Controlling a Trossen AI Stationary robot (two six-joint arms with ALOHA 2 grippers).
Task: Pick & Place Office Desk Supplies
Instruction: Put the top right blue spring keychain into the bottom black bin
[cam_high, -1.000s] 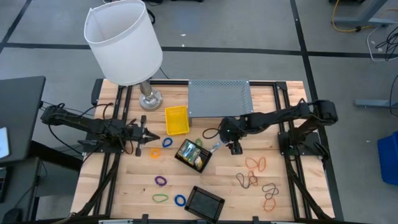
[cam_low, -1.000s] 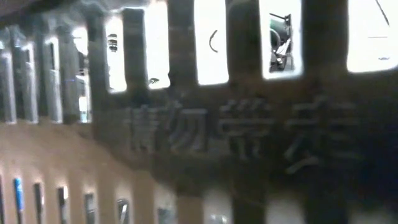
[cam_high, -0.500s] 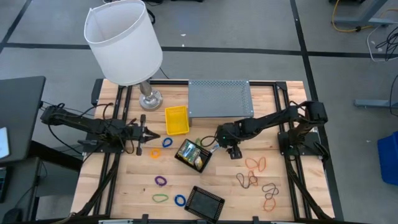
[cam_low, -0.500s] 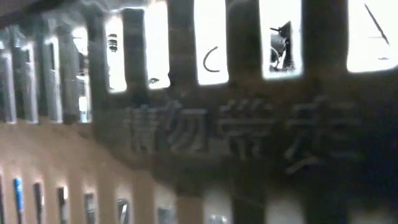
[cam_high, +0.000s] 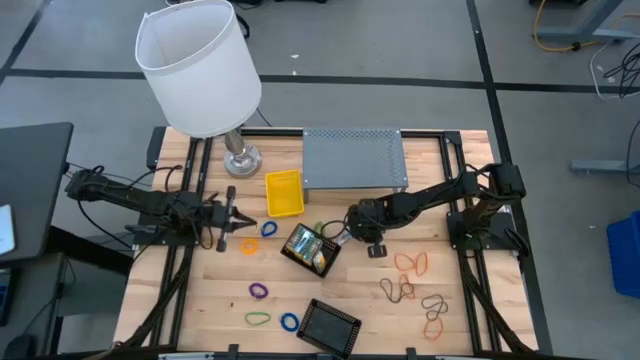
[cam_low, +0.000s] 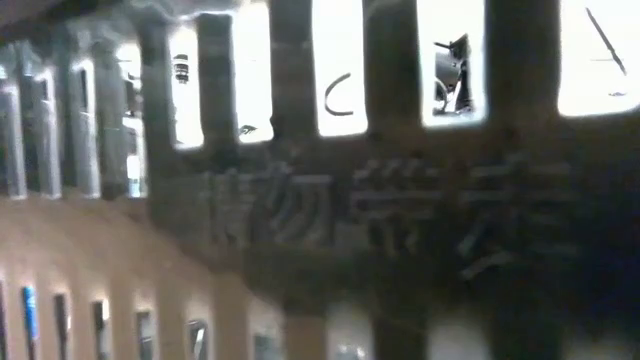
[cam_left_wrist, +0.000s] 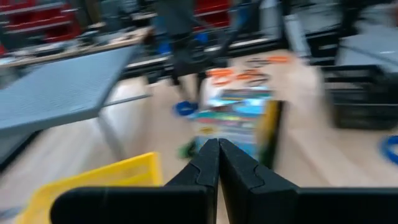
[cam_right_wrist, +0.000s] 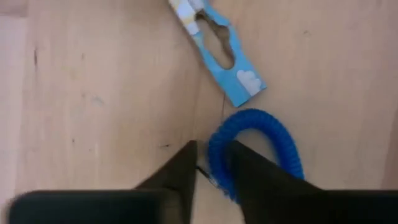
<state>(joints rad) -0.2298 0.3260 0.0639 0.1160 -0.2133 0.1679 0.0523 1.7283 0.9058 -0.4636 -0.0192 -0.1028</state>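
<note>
Compared with a second ago, you are seeing the right gripper (cam_high: 340, 238) sitting farther toward the table's middle and lower, right beside the crayon box (cam_high: 310, 249), and its fingers have drawn in from a wide spread to a narrow gap. The blue rubber band (cam_right_wrist: 255, 149) is lying on the wooden table (cam_high: 470, 320) as a thick ribbed loop, bright blue, curled into an arch. In the right wrist view one side of that loop is running down between the two dark fingers (cam_right_wrist: 180, 171), which are standing close on either side of it; whether they are already pinching it is hard to tell, since the lower part of the band is disappearing behind them. Just past the band a light blue cardboard flap (cam_right_wrist: 217, 53) with a cut-out slot is lying flat, probably the open tab of the crayon box.

The left gripper (cam_high: 240, 220) is resting where it was, near the table's left side, its fingers pressed together and holding nothing. It is pointing toward the crayon box, with another blue band (cam_high: 269, 229) and an orange band (cam_high: 248, 246) lying close by.

Elsewhere you are looking at orange and brown bands (cam_high: 412, 278) scattered on the right of the table, and a black mesh tray (cam_high: 329, 325) at the near edge.
</note>
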